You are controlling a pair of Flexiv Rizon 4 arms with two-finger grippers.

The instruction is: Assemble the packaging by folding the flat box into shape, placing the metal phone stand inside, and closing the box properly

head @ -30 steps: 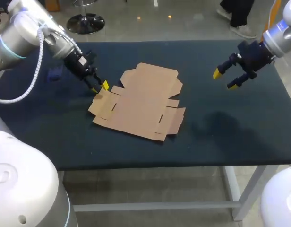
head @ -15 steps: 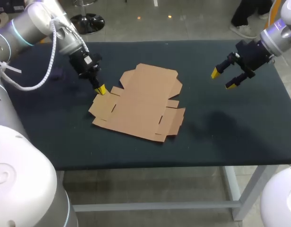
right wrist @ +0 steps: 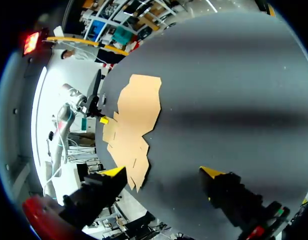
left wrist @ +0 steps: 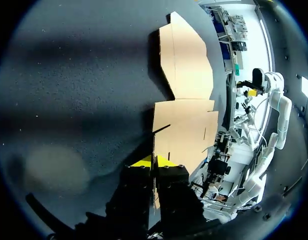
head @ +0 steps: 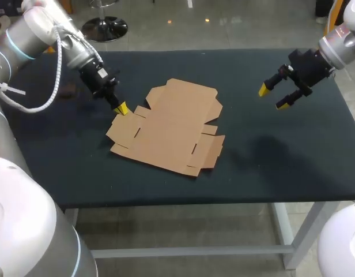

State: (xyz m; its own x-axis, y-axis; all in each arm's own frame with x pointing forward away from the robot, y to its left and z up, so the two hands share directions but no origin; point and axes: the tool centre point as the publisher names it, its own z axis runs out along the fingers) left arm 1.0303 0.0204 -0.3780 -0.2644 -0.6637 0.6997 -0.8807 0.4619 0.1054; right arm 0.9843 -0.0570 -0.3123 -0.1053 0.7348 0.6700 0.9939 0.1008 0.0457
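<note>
Left gripper [head: 121,108] pinches the far-left edge of the flat box [head: 172,124], fingers nearly together; box lies unfolded in the middle of the table [head: 269,161]; grip likely meant to raise that side for folding. Right gripper [head: 274,97] hangs wide open, empty, far right, well apart; probably waiting to brace.

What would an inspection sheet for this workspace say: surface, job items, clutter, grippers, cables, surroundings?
Surface: dark table, level.
Job's things: flat box lies unfolded near the middle; metal phone stand not seen.
Clutter: one dim patch beside the left arm, too blurred to name.
Grippers: left gripper shut on the flat box's corner flap; right gripper open above the table, apart from the box.
Cables: white hose hangs along the left arm.
Surroundings: nothing seen reaching over the table.
</note>
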